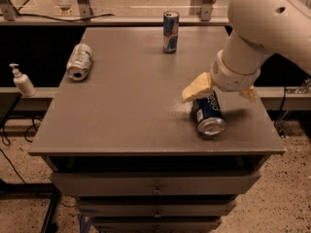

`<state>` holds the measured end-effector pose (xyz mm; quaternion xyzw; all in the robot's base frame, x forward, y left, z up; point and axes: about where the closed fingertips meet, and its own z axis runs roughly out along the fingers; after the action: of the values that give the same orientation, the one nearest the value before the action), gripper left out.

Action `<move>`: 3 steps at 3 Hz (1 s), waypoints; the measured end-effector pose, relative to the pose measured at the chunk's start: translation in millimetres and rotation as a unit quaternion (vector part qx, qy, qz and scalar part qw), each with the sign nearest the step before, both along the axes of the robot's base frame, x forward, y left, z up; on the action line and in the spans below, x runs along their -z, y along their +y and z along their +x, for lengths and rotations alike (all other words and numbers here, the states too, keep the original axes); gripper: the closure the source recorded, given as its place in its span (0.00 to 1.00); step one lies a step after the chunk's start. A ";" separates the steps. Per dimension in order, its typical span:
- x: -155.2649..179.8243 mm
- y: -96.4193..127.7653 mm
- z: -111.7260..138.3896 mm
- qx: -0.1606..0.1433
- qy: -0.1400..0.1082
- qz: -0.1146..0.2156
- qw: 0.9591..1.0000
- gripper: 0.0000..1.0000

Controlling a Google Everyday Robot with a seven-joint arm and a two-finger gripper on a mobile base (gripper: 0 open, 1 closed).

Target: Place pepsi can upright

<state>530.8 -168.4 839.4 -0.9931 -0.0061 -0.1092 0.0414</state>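
The pepsi can (pixel 209 114) is dark blue with white lettering. It lies on its side on the grey table (pixel 126 110) near the right front, its silver end facing the front edge. My gripper (pixel 219 97) hangs from the white arm right over the can's far end. Its yellowish fingers (pixel 196 88) are spread wide, one on each side of the can. The gripper is open; the can rests on the table.
A slim blue-and-silver can (pixel 170 31) stands upright at the back centre. A silver-and-green can (pixel 79 61) lies on its side at the left edge. A soap dispenser (pixel 22 81) stands on a ledge left of the table. Drawers are below the tabletop.
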 end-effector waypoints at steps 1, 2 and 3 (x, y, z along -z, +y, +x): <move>16.3 -2.4 1.3 0.020 0.012 -0.019 1.000 0.17; 25.7 0.7 1.8 0.036 0.023 -0.036 0.998 0.40; 18.9 0.7 1.8 0.036 0.023 -0.036 0.998 0.64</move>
<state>532.6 -167.6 820.5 -0.9958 0.0264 -0.0876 0.0020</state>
